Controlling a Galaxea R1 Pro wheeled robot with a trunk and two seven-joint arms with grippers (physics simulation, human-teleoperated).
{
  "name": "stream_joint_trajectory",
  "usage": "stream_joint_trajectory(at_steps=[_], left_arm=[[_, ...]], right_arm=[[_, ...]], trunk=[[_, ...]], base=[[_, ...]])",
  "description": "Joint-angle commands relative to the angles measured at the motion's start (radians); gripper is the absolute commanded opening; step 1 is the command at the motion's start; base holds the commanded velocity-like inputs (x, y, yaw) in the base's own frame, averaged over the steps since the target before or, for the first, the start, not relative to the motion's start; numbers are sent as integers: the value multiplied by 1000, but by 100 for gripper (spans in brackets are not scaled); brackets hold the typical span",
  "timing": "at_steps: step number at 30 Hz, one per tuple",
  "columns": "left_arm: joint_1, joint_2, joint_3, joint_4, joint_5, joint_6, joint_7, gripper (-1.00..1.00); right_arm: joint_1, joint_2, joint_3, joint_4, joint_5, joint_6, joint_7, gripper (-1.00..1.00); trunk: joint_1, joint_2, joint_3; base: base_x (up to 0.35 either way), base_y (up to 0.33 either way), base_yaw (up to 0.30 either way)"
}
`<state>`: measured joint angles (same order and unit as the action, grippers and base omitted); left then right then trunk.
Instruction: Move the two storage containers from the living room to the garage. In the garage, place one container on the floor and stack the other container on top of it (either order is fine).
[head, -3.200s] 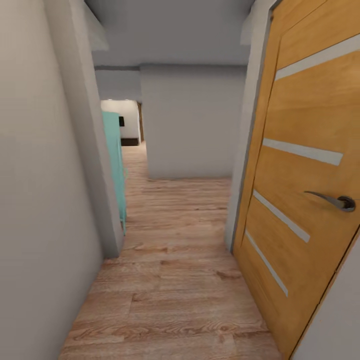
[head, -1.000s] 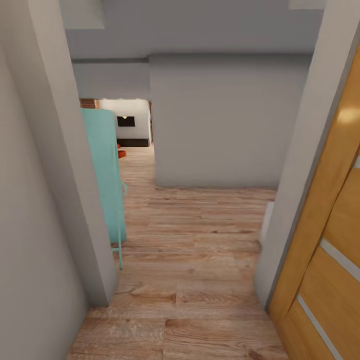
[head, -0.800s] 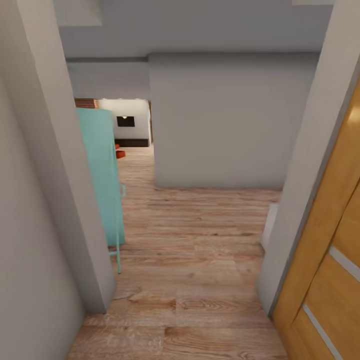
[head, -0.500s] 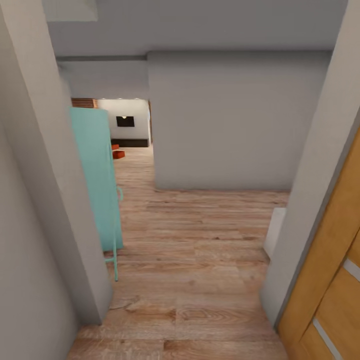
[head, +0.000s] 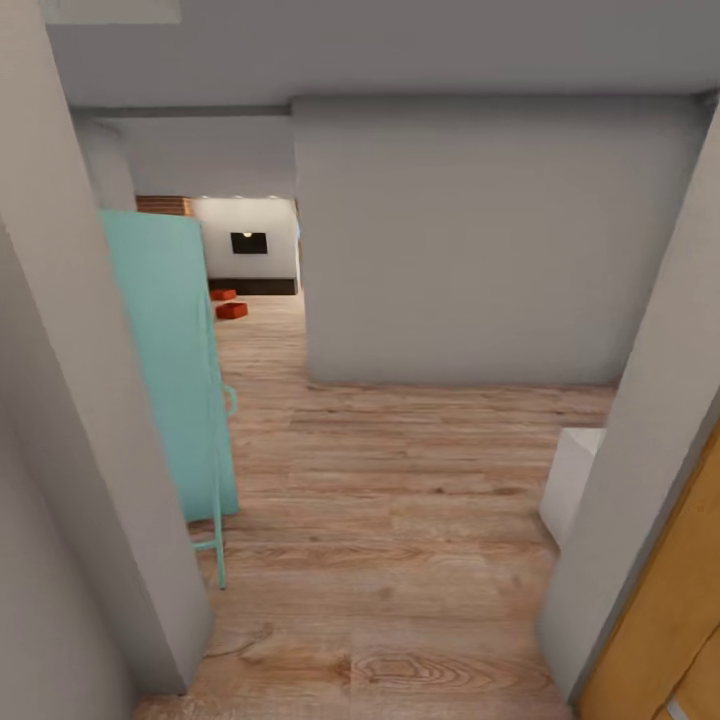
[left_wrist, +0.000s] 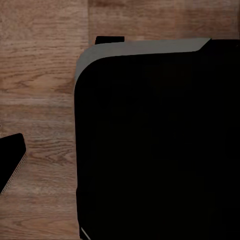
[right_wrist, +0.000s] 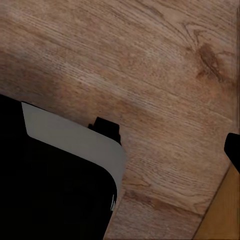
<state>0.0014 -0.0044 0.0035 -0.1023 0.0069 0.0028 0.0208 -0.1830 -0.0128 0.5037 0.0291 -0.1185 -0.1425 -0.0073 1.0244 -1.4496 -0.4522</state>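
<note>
Both wrist cameras pointed down at wood-plank floor (right_wrist: 165, 60) past the robot's dark base (left_wrist: 160, 145); end effector spread impossible to tell for either arm. Far down the hallway, two storage containers (head: 231, 310) resting on the planks near the living room's dark fireplace opening (head: 249, 243). Teal panel at left, orange-wood door (head: 670, 620) at right edge.

Wood-plank floor (head: 400, 500) between grey walls; teal panel (head: 165, 360) left of central grey wall (head: 480, 240), orange-wood door (head: 660, 620) right.
</note>
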Motion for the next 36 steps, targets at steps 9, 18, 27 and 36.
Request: stream_joint_trajectory(at_steps=[9, 18, 27, 36], left_arm=[[0, 0, 0, -2, 1, 0, 2, 100], [0, 0, 0, -1, 1, 0, 2, 100], [0, 0, 0, 0, 1, 0, 2, 100], [0, 0, 0, 0, 1, 0, 2, 100]], right_arm=[[-1, 1, 9, 3, -11, -6, 0, 100], [-1, 1, 9, 3, -12, -6, -1, 100], [-1, 1, 9, 3, -13, -6, -2, 100], [-1, 1, 9, 3, -13, -6, -1, 100]], trunk=[[1, 0, -1], [1, 0, -1], [1, 0, -1], [1, 0, -1]], base=[[323, 0, 0], [323, 0, 0], [323, 0, 0], [323, 0, 0]])
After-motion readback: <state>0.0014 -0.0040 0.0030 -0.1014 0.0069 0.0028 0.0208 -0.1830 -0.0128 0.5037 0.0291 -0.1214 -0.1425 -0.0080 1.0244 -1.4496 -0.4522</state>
